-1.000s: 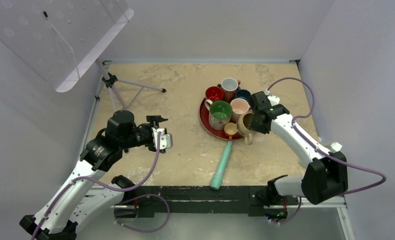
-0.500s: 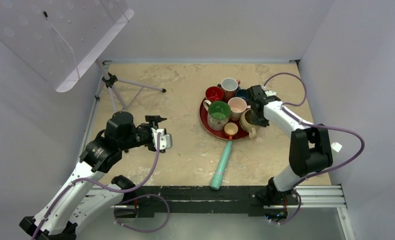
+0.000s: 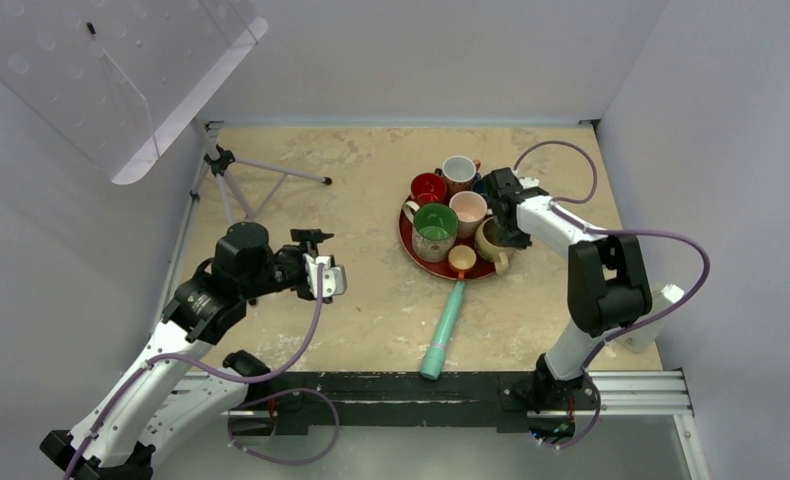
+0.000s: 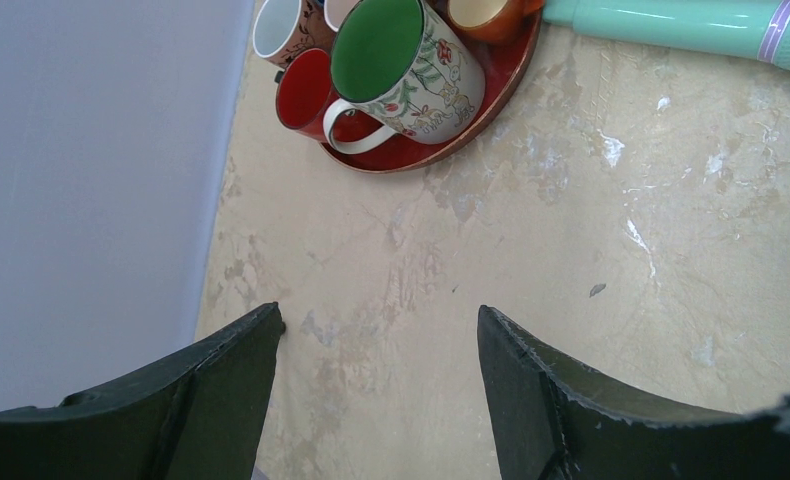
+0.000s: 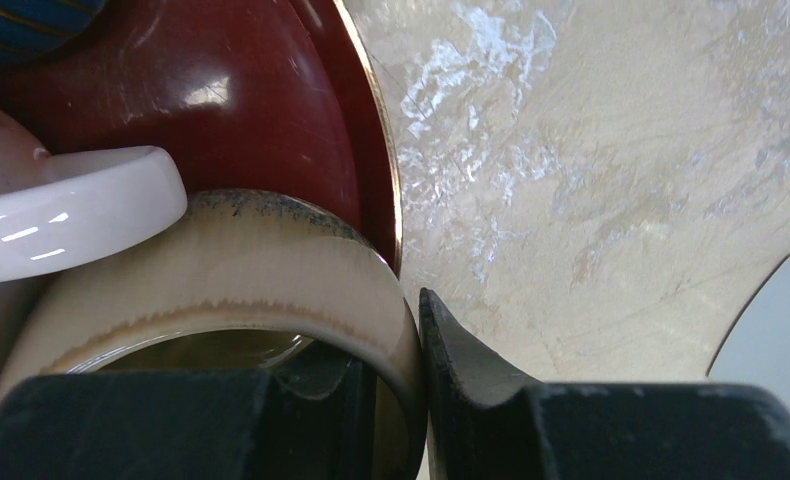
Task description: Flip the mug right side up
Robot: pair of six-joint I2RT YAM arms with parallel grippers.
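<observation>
On mottled beige table, white walls around: right pincer clamps mug rim; left pincer wide.

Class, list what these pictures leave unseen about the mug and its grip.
- Mug base and handle: right wrist view, cut off by the bottom edge and the fingers.
- Whether it rests on the tray: top view, too small, partly under the right gripper.
- Left wrist view: mug out of frame.
</observation>
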